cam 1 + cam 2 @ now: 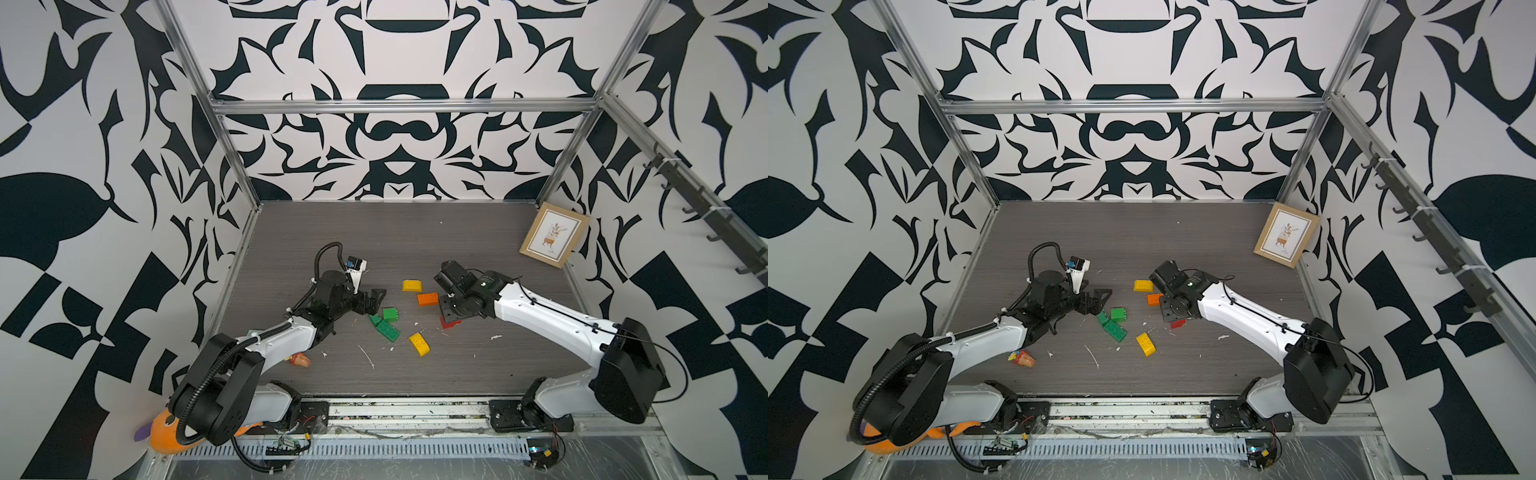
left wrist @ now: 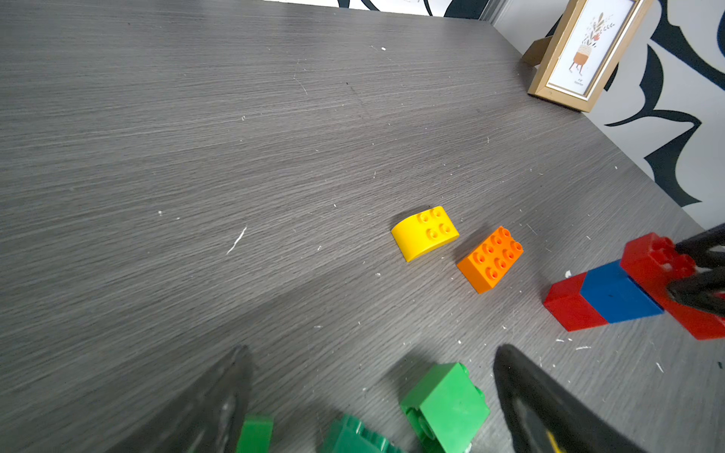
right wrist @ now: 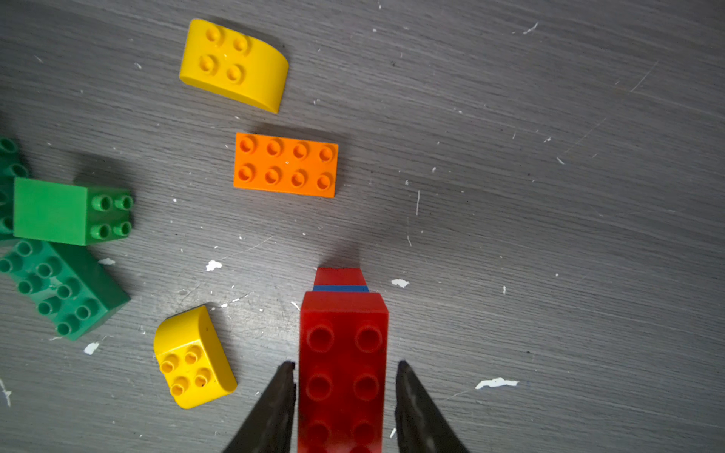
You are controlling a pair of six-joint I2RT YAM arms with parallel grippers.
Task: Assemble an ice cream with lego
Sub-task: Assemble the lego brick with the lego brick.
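- Right wrist view: right fingers (image 3: 274, 408) straddle the red lego stack (image 3: 341, 353), lower middle; clamped or not, cannot tell
- Left wrist view: left fingers (image 2: 549, 408) spread wide, green brick (image 2: 443, 408) between them

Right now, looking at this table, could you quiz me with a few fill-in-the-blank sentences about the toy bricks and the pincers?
The right pincer straddles the stack at its long ___ brick.
The stack's middle brick is ___.
The orange brick shows ___ studs.
The left pincer stands wide ___.
Missing words: red, blue, eight, open.
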